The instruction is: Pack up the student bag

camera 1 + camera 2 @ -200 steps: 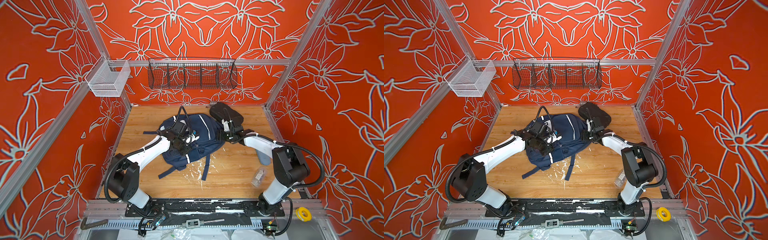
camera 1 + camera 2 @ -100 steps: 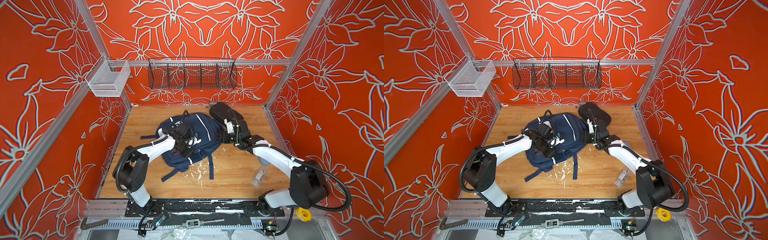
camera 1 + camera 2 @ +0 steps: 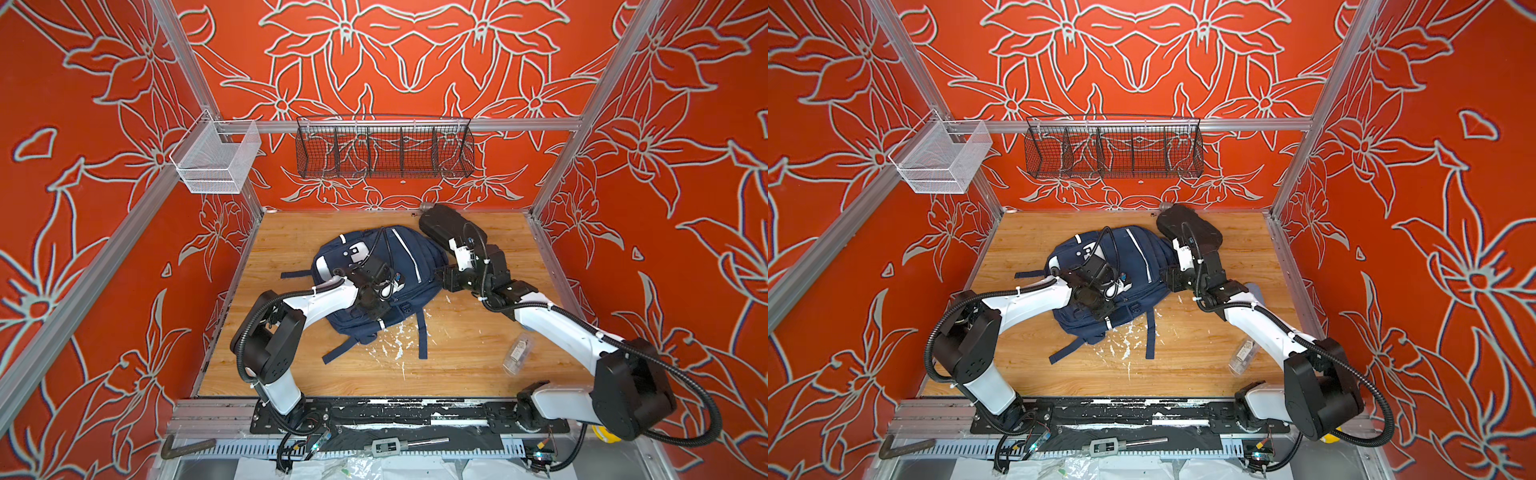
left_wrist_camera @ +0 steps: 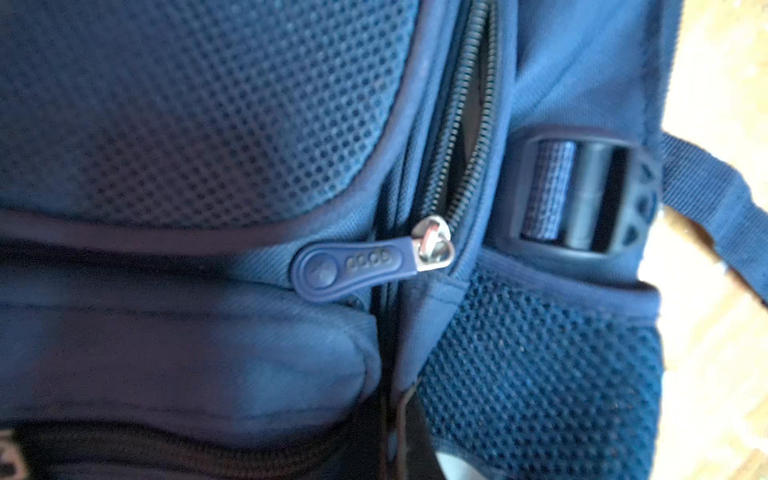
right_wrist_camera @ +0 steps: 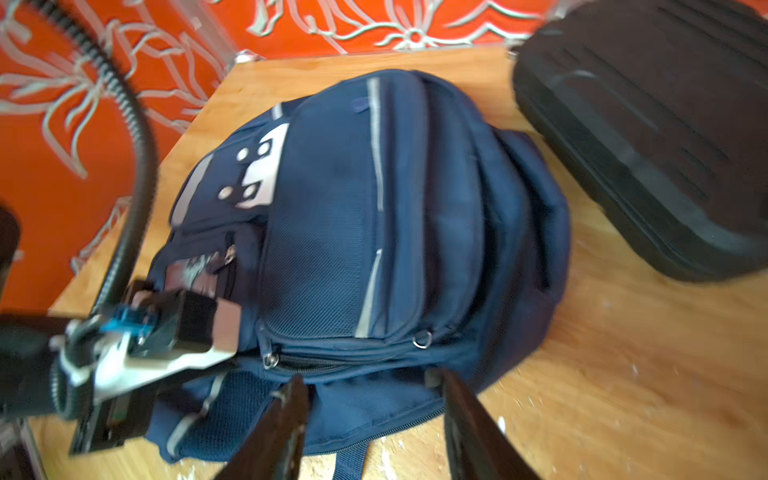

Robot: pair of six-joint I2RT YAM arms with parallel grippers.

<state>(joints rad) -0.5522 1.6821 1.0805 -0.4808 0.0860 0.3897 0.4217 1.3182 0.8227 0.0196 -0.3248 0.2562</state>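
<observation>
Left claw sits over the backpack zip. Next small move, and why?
Probably open the shut left claw and pinch the zipper pull: it lies free on the student bag, and the zipper past it gapes only a little, too narrow for packing.

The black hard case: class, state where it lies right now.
In both top views the black hard case lies at the table's back edge, right of centre, just beside the student bag's far right corner.

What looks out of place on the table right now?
White flecks are scattered over the wooden table by the straps of the student bag, like chipped debris. A small clear container lies on its side near the right arm.
</observation>
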